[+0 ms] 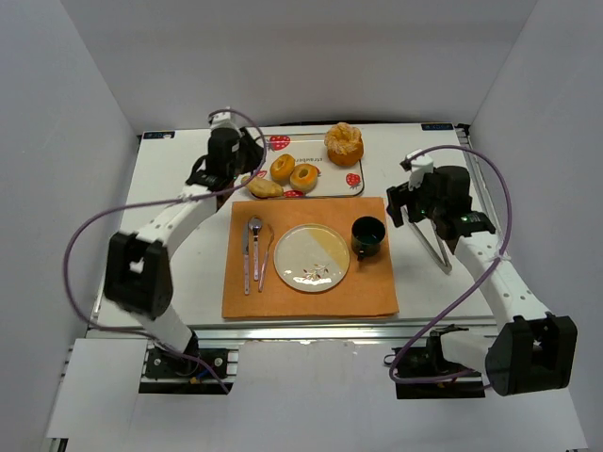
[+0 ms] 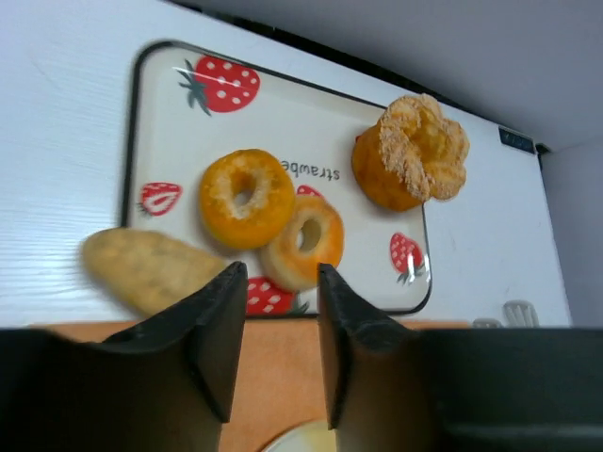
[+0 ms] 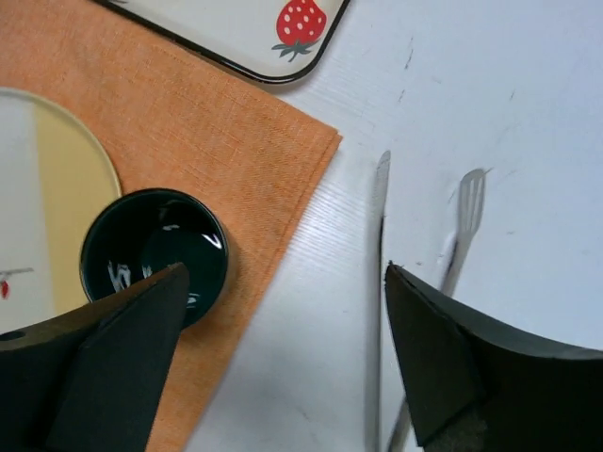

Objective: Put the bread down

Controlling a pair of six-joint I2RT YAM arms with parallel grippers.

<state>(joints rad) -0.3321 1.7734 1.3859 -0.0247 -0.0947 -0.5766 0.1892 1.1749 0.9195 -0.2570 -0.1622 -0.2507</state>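
Observation:
Two ring-shaped breads lie side by side on the strawberry-print tray (image 1: pixel 330 181): a deeper orange ring (image 1: pixel 282 168) (image 2: pixel 247 197) and a paler one (image 1: pixel 303 177) (image 2: pixel 303 239) leaning against it. My left gripper (image 1: pixel 251 162) (image 2: pixel 280 269) hovers high by the tray's left edge. It is open with nothing between its fingers, and the paler ring sits well below their tips. My right gripper (image 1: pixel 415 202) (image 3: pixel 283 271) is wide open and empty, high over the table right of the dark cup (image 3: pixel 155 252).
A ruffled orange bun (image 1: pixel 344 144) (image 2: pixel 412 151) sits at the tray's back right. A tan roll (image 1: pixel 265 188) (image 2: pixel 146 267) lies at its left front corner. The orange placemat (image 1: pixel 372 287) holds a plate (image 1: pixel 311 256), cup (image 1: pixel 367 235), spoon and fork (image 1: pixel 252 250). A knife and fork (image 1: pixel 439 250) lie right of it.

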